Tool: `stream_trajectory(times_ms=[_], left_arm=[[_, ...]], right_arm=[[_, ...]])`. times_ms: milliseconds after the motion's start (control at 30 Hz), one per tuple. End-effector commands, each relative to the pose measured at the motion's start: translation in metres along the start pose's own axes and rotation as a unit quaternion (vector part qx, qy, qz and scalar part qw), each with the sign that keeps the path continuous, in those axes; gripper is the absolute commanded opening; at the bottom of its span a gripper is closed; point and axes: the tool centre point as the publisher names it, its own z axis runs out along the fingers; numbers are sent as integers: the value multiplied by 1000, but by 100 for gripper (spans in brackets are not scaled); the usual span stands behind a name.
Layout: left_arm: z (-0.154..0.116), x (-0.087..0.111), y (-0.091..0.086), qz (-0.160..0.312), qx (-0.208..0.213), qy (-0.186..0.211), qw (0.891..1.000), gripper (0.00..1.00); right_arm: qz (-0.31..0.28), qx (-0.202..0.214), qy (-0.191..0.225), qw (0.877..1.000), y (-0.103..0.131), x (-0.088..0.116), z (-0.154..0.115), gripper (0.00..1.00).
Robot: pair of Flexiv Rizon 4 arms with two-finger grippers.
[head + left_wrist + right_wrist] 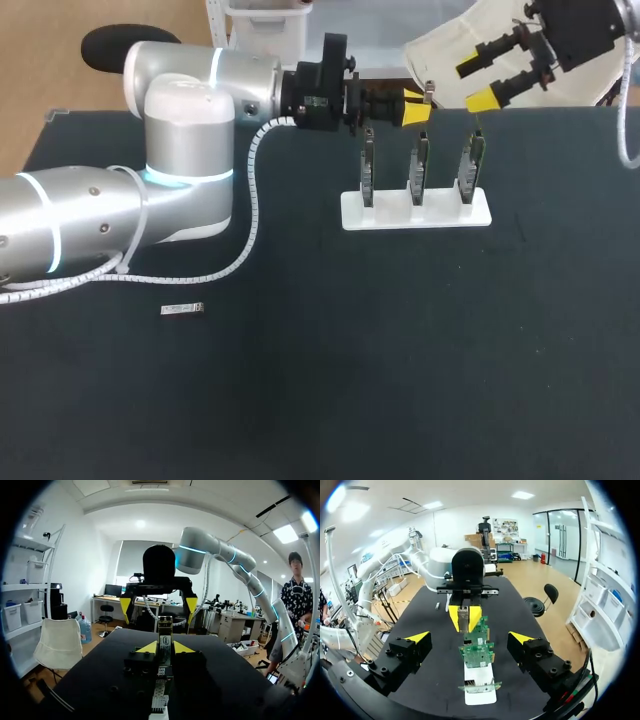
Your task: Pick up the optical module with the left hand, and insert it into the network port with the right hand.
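- Two grippers w/ yellow tips are shown above a dark table [400,380], facing each other along a row of boards.
- L gripper [412,108]: closed on the optical module [165,642], which is clamped btwn both yellow tips from two sides. In the R wrist view the module is seen as a slim silver-grey piece btwn those tips.
- Module position: held in the air, off the table, above the row of boards [420,165]. In the head view it is placed just over the top edge of the middle board and apart from it.
- R gripper [476,83]: open, fingers spread wide, nothing held btwn them. It is positioned high above the table, roughly over the rightmost board.
- Three green boards are stood upright, side by side, in a white stand [350,215]. In both wrist views the row is seen end-on, lower than the grippers and btwn them.
- Ports on the boards: too small to be made out.
- L arm [180,150] is seen entering from the left side of the head view. A white spiral cable [250,200] is draped from its wrist down onto the table.
- One small flat piece [182,310] is laid on the table beside the L arm, well apart from the stand. What it is cannot be told.
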Motion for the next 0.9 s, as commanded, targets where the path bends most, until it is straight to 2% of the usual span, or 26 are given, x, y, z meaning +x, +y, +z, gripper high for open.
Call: stream_trajectory(times_ms=[33, 400, 900], left_arm=[[0, 1, 1, 1, 0, -1, 1000, 0], [0, 1, 1, 1, 0, -1, 1000, 0], [0, 1, 1, 1, 0, -1, 1000, 0]], right_arm=[[-4, -8, 0, 1000, -3, -8, 6, 100], [6, -2, -12, 1000, 12, -14, 15, 100], [0, -5, -14, 1000, 18, -24, 32, 100]])
